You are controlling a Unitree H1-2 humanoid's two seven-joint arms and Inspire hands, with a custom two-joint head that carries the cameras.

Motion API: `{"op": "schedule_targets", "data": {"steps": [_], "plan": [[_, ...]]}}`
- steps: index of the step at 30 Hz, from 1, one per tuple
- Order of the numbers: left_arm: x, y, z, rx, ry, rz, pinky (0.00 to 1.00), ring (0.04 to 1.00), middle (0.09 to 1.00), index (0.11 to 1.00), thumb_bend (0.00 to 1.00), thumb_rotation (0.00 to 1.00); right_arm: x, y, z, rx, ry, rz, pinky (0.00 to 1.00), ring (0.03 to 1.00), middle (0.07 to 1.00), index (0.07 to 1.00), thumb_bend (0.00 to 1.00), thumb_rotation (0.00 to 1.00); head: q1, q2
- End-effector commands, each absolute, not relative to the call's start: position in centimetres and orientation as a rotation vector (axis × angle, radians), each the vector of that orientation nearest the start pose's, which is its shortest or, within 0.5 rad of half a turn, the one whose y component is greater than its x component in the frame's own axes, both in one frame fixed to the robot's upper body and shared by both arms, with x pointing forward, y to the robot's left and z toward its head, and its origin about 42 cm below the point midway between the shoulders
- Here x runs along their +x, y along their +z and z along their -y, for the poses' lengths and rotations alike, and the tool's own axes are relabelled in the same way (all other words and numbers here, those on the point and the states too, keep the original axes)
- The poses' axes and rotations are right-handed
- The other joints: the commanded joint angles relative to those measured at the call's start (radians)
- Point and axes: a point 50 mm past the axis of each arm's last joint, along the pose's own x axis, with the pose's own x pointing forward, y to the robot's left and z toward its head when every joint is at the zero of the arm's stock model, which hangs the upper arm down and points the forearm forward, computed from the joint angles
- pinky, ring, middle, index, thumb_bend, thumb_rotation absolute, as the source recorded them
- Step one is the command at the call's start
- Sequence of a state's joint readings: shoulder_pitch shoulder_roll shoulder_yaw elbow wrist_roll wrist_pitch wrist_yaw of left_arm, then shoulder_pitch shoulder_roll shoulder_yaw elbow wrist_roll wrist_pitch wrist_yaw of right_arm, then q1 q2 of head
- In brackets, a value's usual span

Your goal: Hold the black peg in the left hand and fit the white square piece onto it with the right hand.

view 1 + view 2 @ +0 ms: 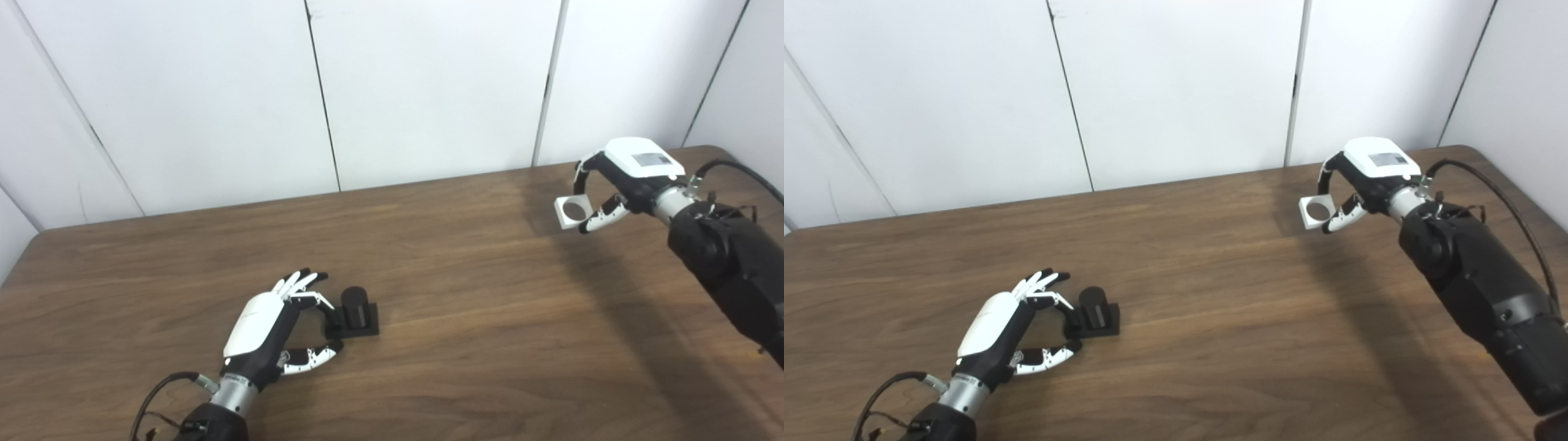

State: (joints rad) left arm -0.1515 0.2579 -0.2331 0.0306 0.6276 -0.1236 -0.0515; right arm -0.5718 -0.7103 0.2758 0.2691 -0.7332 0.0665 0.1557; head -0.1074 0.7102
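Peg (354, 309), black, upright on its square base on the table (465, 318); likely light and rigid, best gripped at the base. Left hand (269, 334) just beside it, fingers apart. Right hand (618, 177) pinches the white piece (573, 211), well apart.

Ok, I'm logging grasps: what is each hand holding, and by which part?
The right hand holds the white piece by its edges, above the table. The left hand is open beside the peg, holding nothing.
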Motion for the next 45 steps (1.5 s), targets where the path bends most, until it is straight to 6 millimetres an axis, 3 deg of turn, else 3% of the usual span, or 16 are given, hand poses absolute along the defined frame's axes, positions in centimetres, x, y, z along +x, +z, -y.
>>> {"op": "schedule_targets", "data": {"steps": [1,26,30,36,45], "plan": [[33.4,14.3,-21.4,0.908,-0.294,0.309,0.99,0.981,0.915,0.484,0.52,0.06,44.7,30.2,37.0,-1.525,0.012,0.189,0.90,0.869,0.788,0.484,0.52,0.14,-0.001,0.000],[33.5,14.1,-20.9,0.908,-0.291,0.314,0.99,0.983,0.914,0.483,0.52,0.06,41.7,34.0,28.8,-1.404,0.159,0.528,0.82,0.853,0.789,0.481,0.52,0.15,0.023,0.009],[33.5,14.1,-20.7,0.910,-0.292,0.313,0.98,0.978,0.913,0.483,0.52,0.06,41.4,34.1,27.4,-1.398,0.196,0.547,0.77,0.857,0.789,0.481,0.52,0.15,0.031,0.010],[33.5,14.2,-20.4,0.919,-0.291,0.309,0.97,0.979,0.912,0.484,0.52,0.06,41.0,34.0,25.3,-1.365,0.236,0.585,0.83,0.872,0.787,0.481,0.52,0.15,0.048,0.012],[33.5,14.3,-20.1,0.909,-0.288,0.315,0.97,0.978,0.911,0.484,0.52,0.06,40.3,33.6,21.7,-1.275,0.295,0.631,0.80,0.873,0.794,0.481,0.52,0.15,0.062,0.014]]}}
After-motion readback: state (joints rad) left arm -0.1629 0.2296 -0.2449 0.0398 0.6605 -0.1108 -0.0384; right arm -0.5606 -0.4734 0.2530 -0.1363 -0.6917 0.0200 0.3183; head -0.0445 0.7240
